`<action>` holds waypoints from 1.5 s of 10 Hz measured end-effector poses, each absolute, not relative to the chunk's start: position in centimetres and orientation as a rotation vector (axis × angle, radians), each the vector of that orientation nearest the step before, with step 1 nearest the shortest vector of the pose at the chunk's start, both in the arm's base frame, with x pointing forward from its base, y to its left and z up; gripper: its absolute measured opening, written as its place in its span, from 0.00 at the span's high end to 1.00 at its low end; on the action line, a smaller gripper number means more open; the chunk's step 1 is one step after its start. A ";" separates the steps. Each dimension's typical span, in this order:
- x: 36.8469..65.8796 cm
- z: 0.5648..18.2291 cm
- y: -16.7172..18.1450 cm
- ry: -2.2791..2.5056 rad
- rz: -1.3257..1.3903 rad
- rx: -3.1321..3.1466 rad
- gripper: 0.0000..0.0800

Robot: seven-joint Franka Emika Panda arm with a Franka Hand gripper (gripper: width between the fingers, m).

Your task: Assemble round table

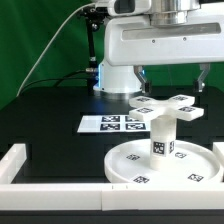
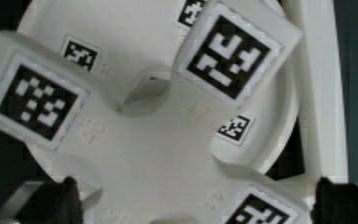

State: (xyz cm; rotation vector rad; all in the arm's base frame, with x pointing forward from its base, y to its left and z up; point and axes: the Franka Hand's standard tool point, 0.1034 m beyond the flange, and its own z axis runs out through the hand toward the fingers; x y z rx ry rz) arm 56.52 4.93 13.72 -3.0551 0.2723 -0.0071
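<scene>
Black counter (image 1: 50,115), green backdrop behind, white border rails (image 1: 20,165) along the near edge. The round disc (image 1: 135,165) lies flat, rim up. The leg (image 1: 160,135) stands upright on its central hub, apparently seated there with the foot already on top. The cross-shaped foot (image 1: 170,107) is level with the fingers (image 1: 172,78) or just under them, resting on the leg. Fingers look spread in the wrist view, dark tips (image 2: 66,198) wide apart, pinching nothing visible. Marker board (image 1: 112,123) lies beyond the disc, well off to the side.
</scene>
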 end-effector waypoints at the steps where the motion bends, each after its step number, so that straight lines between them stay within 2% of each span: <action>1: 56.5 13.5 4.7 0.117 -0.013 -3.073 0.19; 4: 56.1 12.2 3.9 0.053 0.005 -3.072 0.19; 11: 56.5 10.6 4.2 0.103 -0.007 -3.079 0.19; 12: 56.4 10.6 4.2 0.146 -0.005 -3.077 0.34; 13: 56.5 10.6 4.0 0.175 -0.005 -3.077 0.45; 15: 56.5 10.6 4.0 0.388 0.001 -3.056 0.45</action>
